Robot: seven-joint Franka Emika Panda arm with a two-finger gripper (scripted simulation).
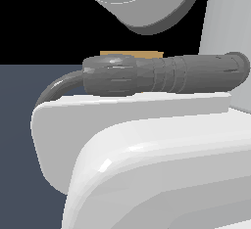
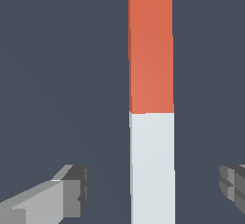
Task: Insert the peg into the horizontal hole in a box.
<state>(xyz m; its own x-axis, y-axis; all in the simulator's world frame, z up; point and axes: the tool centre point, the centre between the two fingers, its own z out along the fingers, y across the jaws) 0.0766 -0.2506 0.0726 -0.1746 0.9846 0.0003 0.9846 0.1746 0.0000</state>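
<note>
Hovering over the peg (image 2: 151, 98), fingers (image 2: 72, 192) spread either side, not touching. Robot should centre, descend, pinch squarely; box (image 1: 131, 54) mostly hidden.

— Where is the peg (image 2: 151, 122)?
— Flat on the floor (image 2: 57, 74), between the spread fingers (image 2: 67, 194), touching neither.
— And the box (image 1: 131, 54)?
— Upper middle of the exterior view, mostly hidden behind the arm (image 1: 147, 149).

Box (image 1: 131, 54) mostly hidden behind arm; hole unseen. Peg (image 2: 151, 98) between the jaws, both ends cut by frame edges.
</note>
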